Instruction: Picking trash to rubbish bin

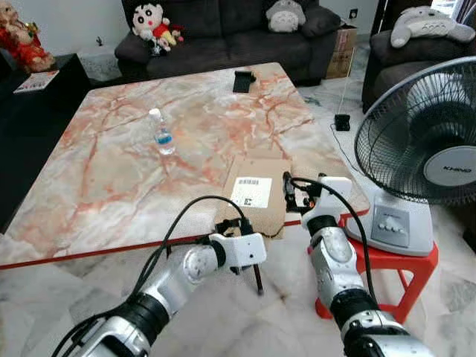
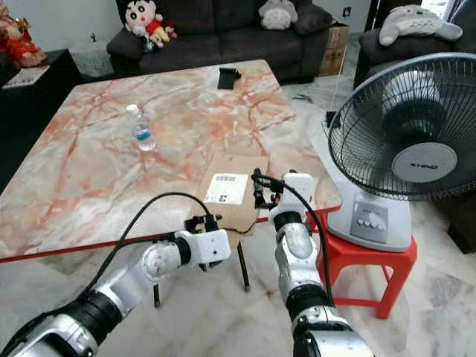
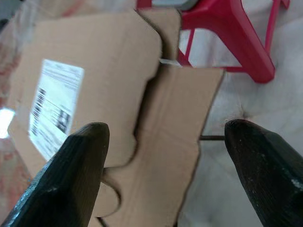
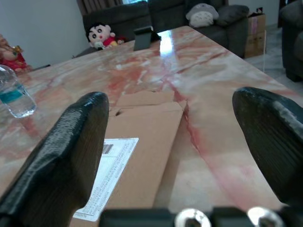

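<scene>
With the flat cardboard [image 1: 256, 195] lying at the counter [image 1: 111, 178] edge, partly overhanging, and both the left hand [image 1: 249, 256] and right hand [image 1: 296, 195] spread wide and empty beside it, a clumsy pinch could push it off onto the floor.

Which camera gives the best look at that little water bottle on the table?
The left eye view: the water bottle stands whole and upright on the marble table. The right eye view matches it; the right wrist view cuts it at the edge.
</scene>
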